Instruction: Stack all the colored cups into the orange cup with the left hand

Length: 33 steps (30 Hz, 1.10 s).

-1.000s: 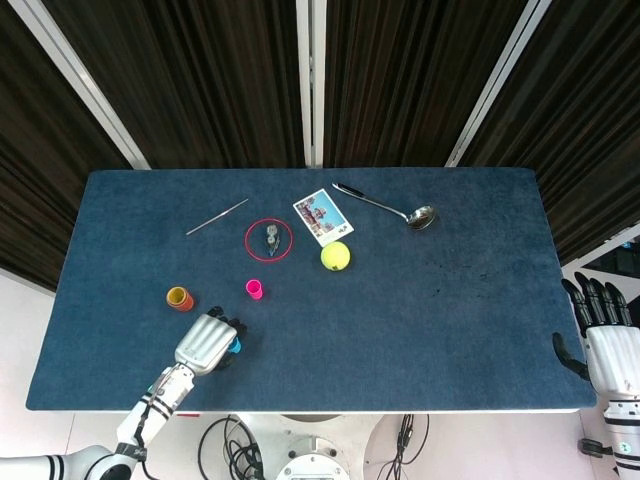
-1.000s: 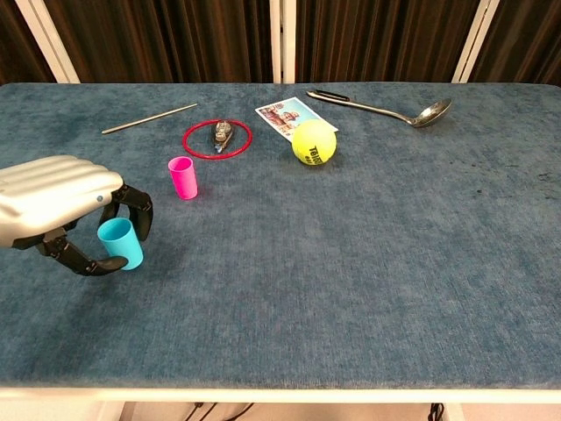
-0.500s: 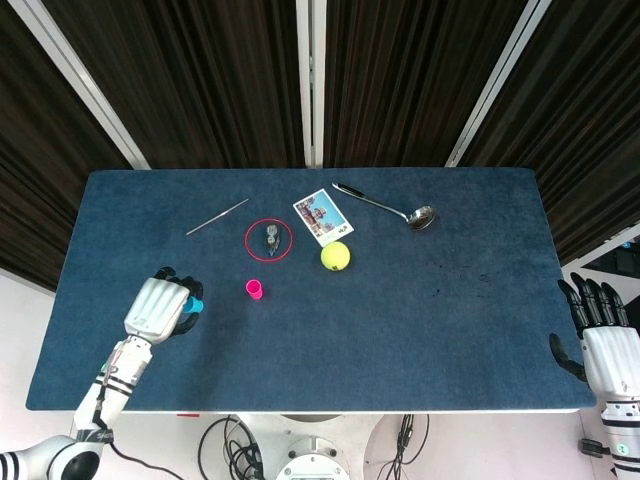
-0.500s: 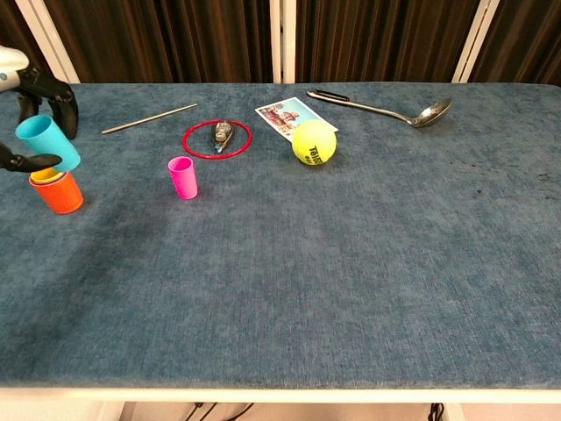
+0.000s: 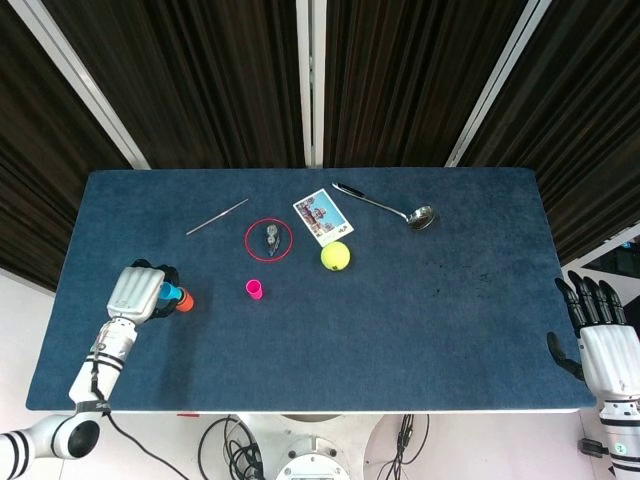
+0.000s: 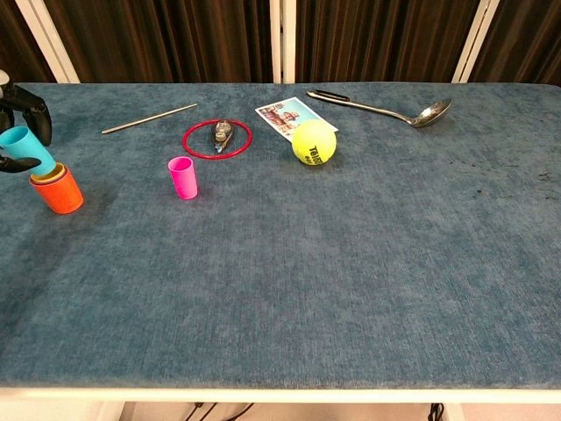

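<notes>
The orange cup (image 6: pixel 59 194) stands near the table's left edge with a yellow cup nested in it. A blue cup (image 6: pixel 24 146) tilts into its mouth, pinched by my left hand (image 5: pixel 134 293), which shows only at the left border of the chest view (image 6: pixel 19 118). In the head view the blue cup (image 5: pixel 173 294) pokes out beside the orange cup (image 5: pixel 186 303). A pink cup (image 6: pixel 182 177) stands upright to the right, also seen from above (image 5: pixel 254 289). My right hand (image 5: pixel 597 335) hangs off the table's right edge, fingers apart, holding nothing.
A red ring (image 6: pixel 194 127) encircles a small metal object. A yellow tennis ball (image 6: pixel 314 143), a photo card (image 6: pixel 285 113), a ladle (image 6: pixel 394 110) and a thin metal rod (image 6: pixel 149 118) lie across the table's far half.
My left hand carried the blue cup left from the near table area, up over the orange cup, and lowered it into the cup's mouth. The right hand drifted slightly.
</notes>
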Motion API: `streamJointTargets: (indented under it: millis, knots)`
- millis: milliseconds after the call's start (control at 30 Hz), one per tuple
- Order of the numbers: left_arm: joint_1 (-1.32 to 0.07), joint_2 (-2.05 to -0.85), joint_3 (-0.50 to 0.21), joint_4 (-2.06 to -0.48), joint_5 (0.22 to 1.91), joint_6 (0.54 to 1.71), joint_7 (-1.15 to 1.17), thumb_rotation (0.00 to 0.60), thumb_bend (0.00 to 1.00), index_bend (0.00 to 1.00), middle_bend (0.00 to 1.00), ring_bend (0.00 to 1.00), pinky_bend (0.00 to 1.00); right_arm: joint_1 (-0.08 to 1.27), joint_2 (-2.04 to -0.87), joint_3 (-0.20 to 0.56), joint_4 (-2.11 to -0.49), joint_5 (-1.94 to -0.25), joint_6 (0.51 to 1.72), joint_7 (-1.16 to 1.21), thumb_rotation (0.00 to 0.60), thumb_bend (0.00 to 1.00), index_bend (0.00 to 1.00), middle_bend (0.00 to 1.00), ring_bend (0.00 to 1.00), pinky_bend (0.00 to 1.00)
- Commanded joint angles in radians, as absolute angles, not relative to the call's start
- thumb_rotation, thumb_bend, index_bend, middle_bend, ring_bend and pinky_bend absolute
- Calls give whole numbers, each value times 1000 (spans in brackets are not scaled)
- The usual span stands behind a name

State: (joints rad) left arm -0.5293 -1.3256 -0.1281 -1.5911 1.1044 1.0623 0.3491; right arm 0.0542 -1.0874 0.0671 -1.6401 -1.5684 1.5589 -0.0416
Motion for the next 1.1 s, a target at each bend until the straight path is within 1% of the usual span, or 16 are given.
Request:
streamJointTargets:
  millis: [33,133,200,233,367,433,533,733,967,1100]
  knots:
    - [-529,-1335,-124,-1576,1097,1053,337,600,318,490,482,523,270,54,-1090,66,-1637,-1567,1557,-39,600,354,0,0,0,0]
    - [-530,-1339,-119,-1574,1098,1047,333,600,316,480,476,520,269,53,-1091,65,-1635,-1567,1558,-36,600,354,0,0,0,0]
    - [-533,-1339,-116,-1577,1100,1039,330,600,314,451,464,511,267,53,-1091,66,-1634,-1568,1559,-36,600,353,0,0,0,0]
    - [-534,-1339,-115,-1578,1101,1036,329,600,313,418,447,498,265,53,-1090,67,-1634,-1568,1559,-36,600,353,0,0,0,0]
    - [-537,-1342,-114,-1580,1109,1037,326,600,291,253,277,375,243,54,-1088,68,-1635,-1568,1560,-34,600,354,0,0,0,0]
    - [-537,-1345,-116,-1579,1120,1048,323,600,285,212,224,322,232,54,-1088,68,-1633,-1566,1558,-32,600,354,0,0,0,0]
    - [-536,-1348,-119,-1579,1137,1070,326,600,282,201,200,273,218,55,-1089,69,-1630,-1562,1555,-28,600,354,0,0,0,0]
    - [-553,-1347,-126,-1616,1180,1091,351,600,264,201,200,236,206,57,-1092,69,-1626,-1562,1552,-27,600,353,0,0,0,0]
    - [-620,-1376,-144,-1633,1157,1019,407,600,243,201,200,234,190,60,-1089,65,-1637,-1568,1546,-35,600,354,0,0,0,0]
    - [-663,-1414,-159,-1617,1124,983,443,600,244,177,198,234,192,58,-1088,66,-1633,-1564,1547,-31,600,353,0,0,0,0]
